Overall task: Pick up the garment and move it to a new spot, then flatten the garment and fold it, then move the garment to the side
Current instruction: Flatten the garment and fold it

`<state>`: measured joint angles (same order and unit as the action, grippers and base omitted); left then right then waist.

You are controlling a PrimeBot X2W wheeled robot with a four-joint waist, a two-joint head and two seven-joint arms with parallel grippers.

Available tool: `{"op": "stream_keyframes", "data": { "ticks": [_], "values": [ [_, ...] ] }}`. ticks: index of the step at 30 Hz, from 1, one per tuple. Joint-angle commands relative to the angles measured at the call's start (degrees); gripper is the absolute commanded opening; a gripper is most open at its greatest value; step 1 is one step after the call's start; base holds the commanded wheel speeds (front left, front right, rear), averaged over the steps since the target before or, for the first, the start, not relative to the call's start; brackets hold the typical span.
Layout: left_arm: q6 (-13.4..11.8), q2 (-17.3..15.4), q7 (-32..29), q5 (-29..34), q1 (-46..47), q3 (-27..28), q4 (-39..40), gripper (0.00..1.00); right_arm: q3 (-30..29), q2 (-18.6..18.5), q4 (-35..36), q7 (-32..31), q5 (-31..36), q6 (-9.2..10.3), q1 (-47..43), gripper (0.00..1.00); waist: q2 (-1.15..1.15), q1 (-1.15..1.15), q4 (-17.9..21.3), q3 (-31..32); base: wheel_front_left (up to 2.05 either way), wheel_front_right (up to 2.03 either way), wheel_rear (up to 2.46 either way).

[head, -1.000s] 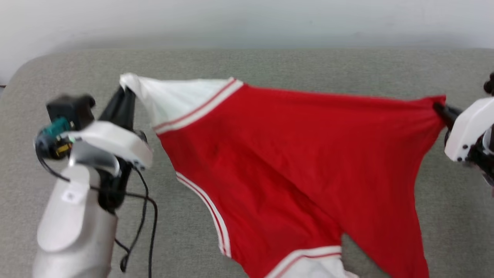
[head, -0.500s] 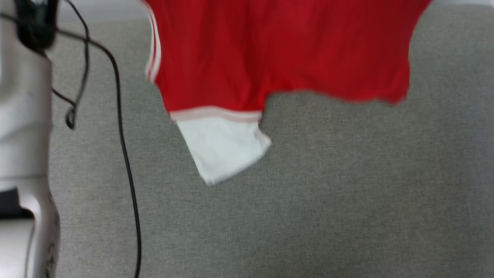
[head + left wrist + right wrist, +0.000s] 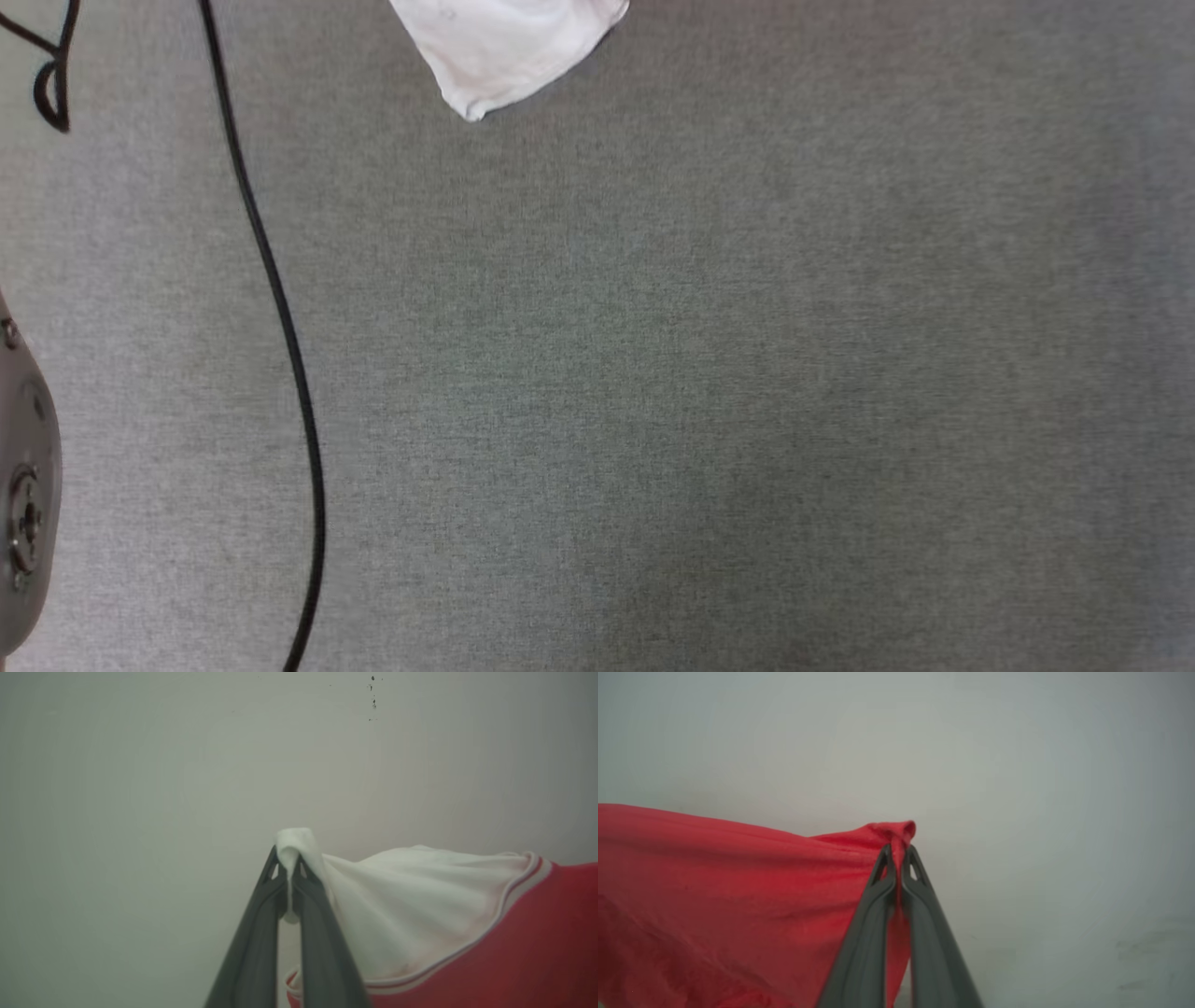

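Observation:
The garment (image 3: 467, 947) is a red shirt with white sleeves and striped trim, held up in the air. My left gripper (image 3: 288, 858) is shut on the tip of a white sleeve, the red body stretching off to the right. In the right wrist view my right gripper (image 3: 899, 851) is shut on a bunched red corner of the garment (image 3: 714, 882), which spreads away to the left. In the head view just the hanging white sleeve end of the garment (image 3: 509, 42) dips in at the top edge, above the grey fabric surface (image 3: 709, 373).
A black cable (image 3: 280, 317) runs down the left side of the grey surface. A pale grey part of my arm (image 3: 23, 504) sits at the left edge. A plain pale wall (image 3: 187, 765) lies behind the raised garment.
The head view has swung downward, so the shirt has slid up out of the picture, leaving just its sleeve tip. Both grippers, seen holding the shirt a second ago, have left that view.

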<state>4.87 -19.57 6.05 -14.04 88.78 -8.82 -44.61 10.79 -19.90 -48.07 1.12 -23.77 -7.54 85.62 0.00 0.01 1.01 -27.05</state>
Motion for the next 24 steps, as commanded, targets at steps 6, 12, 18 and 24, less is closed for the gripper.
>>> {"op": "stream_keyframes", "data": {
  "ticks": [6,12,18,24],
  "values": [
    [1.1,1.0,1.3,-1.8,0.2,-0.4,-5.4,0.00,4.8,0.9,-3.2,1.8,-2.8,0.09,0.3,0.00,0.00,-0.01,-0.9,-5.5,0.00,0.00,0.00],
    [2.3,0.3,2.4,-6.9,-7.6,0.6,-11.6,0.00,13.2,0.4,-4.6,4.2,-9.1,0.09,-8.0,0.00,0.00,-0.01,0.0,-5.2,0.00,0.00,0.00],
    [2.6,1.5,4.2,-12.0,-22.3,-0.6,-11.4,0.00,18.7,-2.4,-3.0,7.0,-14.8,0.10,-20.0,0.00,0.00,-0.01,-0.6,-0.9,0.00,0.00,0.00],
    [2.6,1.5,4.4,-17.6,-40.7,-4.9,-6.5,0.00,23.4,-4.8,-0.7,8.0,-19.3,0.10,-32.2,0.00,0.00,-0.01,-1.4,5.2,0.00,0.00,0.00]
  ]
}}
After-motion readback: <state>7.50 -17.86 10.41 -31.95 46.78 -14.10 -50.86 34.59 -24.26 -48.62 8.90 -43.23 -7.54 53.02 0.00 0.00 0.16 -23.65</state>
